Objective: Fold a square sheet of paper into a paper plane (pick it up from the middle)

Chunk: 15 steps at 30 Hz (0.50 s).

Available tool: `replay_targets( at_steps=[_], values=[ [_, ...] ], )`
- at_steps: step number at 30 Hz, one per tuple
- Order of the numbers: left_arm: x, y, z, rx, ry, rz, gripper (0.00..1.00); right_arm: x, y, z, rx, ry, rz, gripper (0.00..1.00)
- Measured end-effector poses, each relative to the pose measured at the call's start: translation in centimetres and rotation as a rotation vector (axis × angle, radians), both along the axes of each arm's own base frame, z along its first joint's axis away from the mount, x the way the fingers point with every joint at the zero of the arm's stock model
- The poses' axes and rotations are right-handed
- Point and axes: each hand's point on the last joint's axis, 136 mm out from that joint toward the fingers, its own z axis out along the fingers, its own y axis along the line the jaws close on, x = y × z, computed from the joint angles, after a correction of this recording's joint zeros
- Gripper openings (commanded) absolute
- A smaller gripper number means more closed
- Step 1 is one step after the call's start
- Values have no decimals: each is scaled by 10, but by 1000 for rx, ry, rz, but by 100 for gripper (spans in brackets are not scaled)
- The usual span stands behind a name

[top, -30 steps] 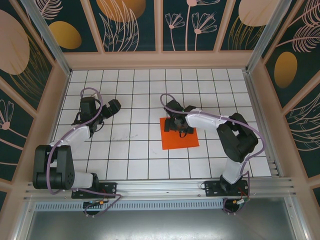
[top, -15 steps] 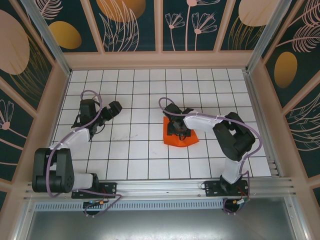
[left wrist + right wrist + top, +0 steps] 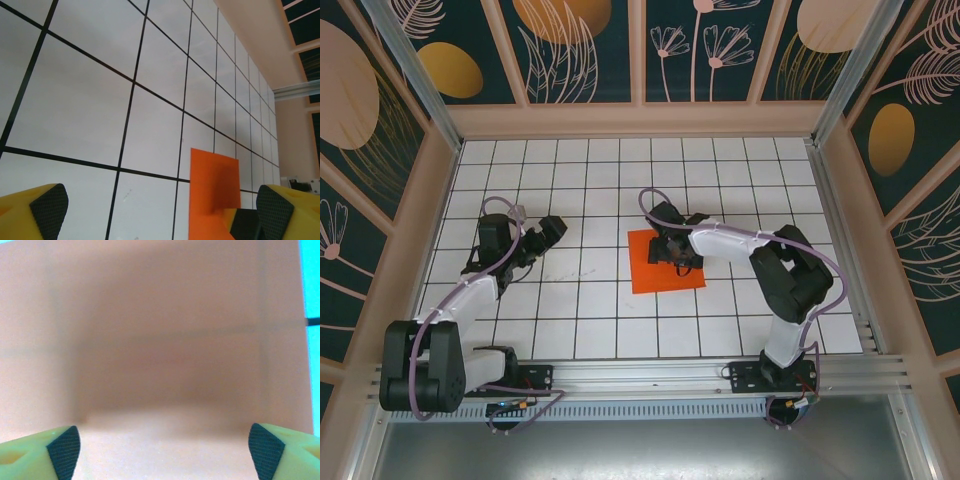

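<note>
The square sheet of paper [image 3: 655,275] is plain, bright orange-red and unfolded. It lies flat on the white gridded table [image 3: 570,300], near the middle and a little toward the right side, its edges turned slightly off the black grid lines. Seen close in the right wrist view, the square sheet of paper [image 3: 170,340] is smooth and bears no print.

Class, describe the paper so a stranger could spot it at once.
On the white gridded table, look near the centre, under the right gripper. The square sheet of paper lies flat there, a plain bright orange-red patch among white tiles.
</note>
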Motion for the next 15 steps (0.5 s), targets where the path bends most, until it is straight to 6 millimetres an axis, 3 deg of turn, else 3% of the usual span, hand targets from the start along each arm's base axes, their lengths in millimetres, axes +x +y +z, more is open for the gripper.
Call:
replay_targets(
  at_steps=[8,15],
  values=[
    [-5,-8,-3,-15,5,-18,99,-29,16,-3,-15,45,42,95],
    [-10,-19,-5,-29,18,-43,99,-36,18,-10,-13,75,47,83]
  ],
)
